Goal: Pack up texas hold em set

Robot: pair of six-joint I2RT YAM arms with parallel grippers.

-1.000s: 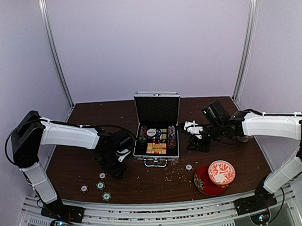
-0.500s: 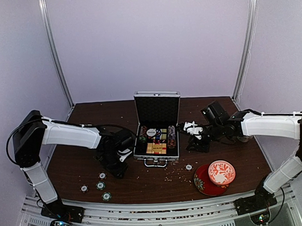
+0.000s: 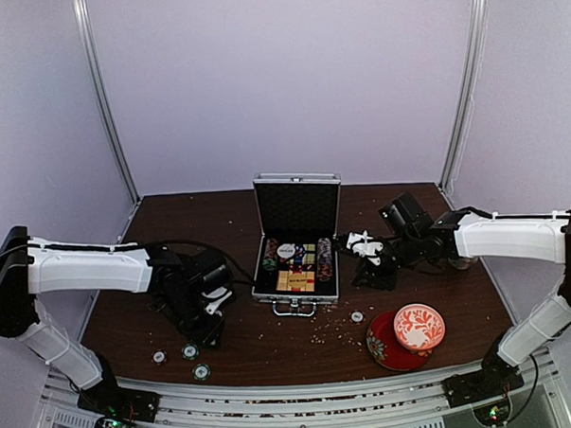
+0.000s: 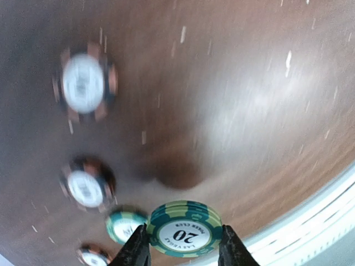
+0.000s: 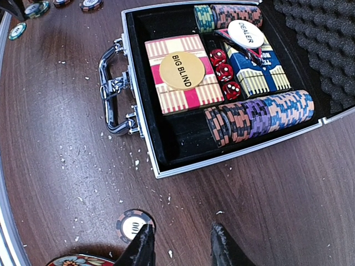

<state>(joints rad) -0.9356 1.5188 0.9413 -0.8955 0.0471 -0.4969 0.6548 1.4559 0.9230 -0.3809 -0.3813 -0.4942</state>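
The texas hold em set's briefcase (image 3: 298, 209) lies open on the desk (image 5: 55, 138) ahead of the right fingers (image 5: 143, 246), with the card box (image 5: 180, 83) and red dice (image 5: 223, 72) inside. Those fingers stand apart, empty, with a loose chip (image 5: 135, 224) just beyond their tips. The left fingers (image 4: 137, 252) are clamped on a green 20 chip stack (image 4: 184, 228). Other chips (image 4: 83, 83) lie on the desk beyond them.

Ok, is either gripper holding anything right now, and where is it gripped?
The left gripper pinches a green 20 chip, perhaps a small stack, by opposite edges of its rim, face toward the camera. The right gripper is open and empty.
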